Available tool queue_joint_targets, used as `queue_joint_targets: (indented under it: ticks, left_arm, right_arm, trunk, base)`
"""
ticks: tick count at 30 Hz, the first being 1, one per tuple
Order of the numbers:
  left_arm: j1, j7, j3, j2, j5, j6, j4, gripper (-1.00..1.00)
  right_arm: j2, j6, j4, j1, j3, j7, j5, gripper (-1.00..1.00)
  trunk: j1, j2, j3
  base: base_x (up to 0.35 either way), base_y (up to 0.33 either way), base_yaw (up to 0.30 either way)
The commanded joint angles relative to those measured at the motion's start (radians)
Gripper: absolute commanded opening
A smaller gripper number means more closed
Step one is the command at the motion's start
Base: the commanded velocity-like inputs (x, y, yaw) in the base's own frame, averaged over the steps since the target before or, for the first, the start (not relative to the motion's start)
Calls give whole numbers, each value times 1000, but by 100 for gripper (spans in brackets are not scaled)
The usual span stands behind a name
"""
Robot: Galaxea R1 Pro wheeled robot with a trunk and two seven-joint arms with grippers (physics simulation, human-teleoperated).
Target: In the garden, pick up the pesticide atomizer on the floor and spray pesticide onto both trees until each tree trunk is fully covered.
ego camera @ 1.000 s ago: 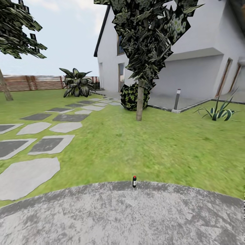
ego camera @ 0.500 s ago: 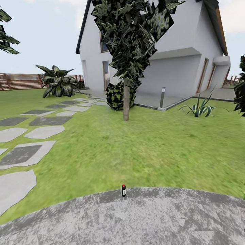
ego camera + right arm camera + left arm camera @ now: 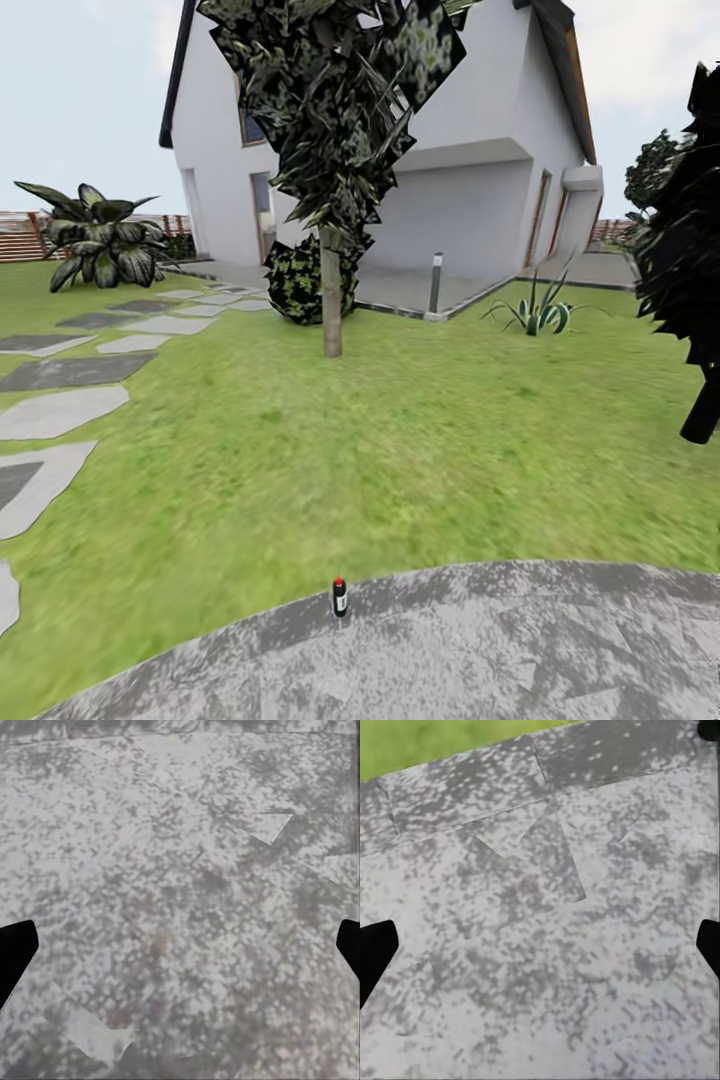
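Since the camera has swung to the right over the last second, the whole scene sits further left in the head view: the stepping stones (image 3: 60,410) now crowd the left edge, the big-leafed plant (image 3: 100,240) has slid toward it, and a black-leafed tree (image 3: 690,250) has come in at the right edge, cut off by the frame. The things themselves have not moved. A small dark bottle with a red top (image 3: 340,597) stands upright at the curved rim of the grey stone patio (image 3: 480,650), where the stone meets the grass (image 3: 400,450); it is too small to tell whether it is the sprayer. Beyond it, across the lawn, a thin-trunked tree (image 3: 331,300) stands in front of a round bush (image 3: 300,282) and the white house (image 3: 470,180), its crown cut off at the top. A short post (image 3: 435,285) and a spiky plant (image 3: 538,312) stand near the house terrace, and a strip of slatted fence (image 3: 20,235) shows far left. Seen from each wrist, the left hand (image 3: 540,949) and the right hand (image 3: 180,949) hang spread wide over mottled stone, holding nothing, with only dark fingertips (image 3: 373,952) showing at the edges.
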Motion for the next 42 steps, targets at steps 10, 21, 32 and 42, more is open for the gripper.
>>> queue_joint_targets:
  ticks: [10,21,32,42]
  left_arm:
    - [0,0,2,0,0,-3,1,100]
    - [0,0,2,0,0,-3,1,100]
    - [0,1,2,0,0,-3,1,100]
    - [0,1,3,0,3,-4,-4,100]
  right_arm:
    - [0,-3,1,-1,0,1,0,100]
    - [0,-3,1,-1,0,1,0,100]
    - [0,-3,0,-1,0,1,0,100]
    - [0,-5,1,-1,-1,-1,3,100]
  trunk:
    - [0,0,-8]
    - [0,0,-15]
    - [0,0,-21]
    - [0,0,-21]
  base:
    - [297,195,-274]
    - [196,149,-274]
    - [10,6,-238]
    - [0,39,-135]
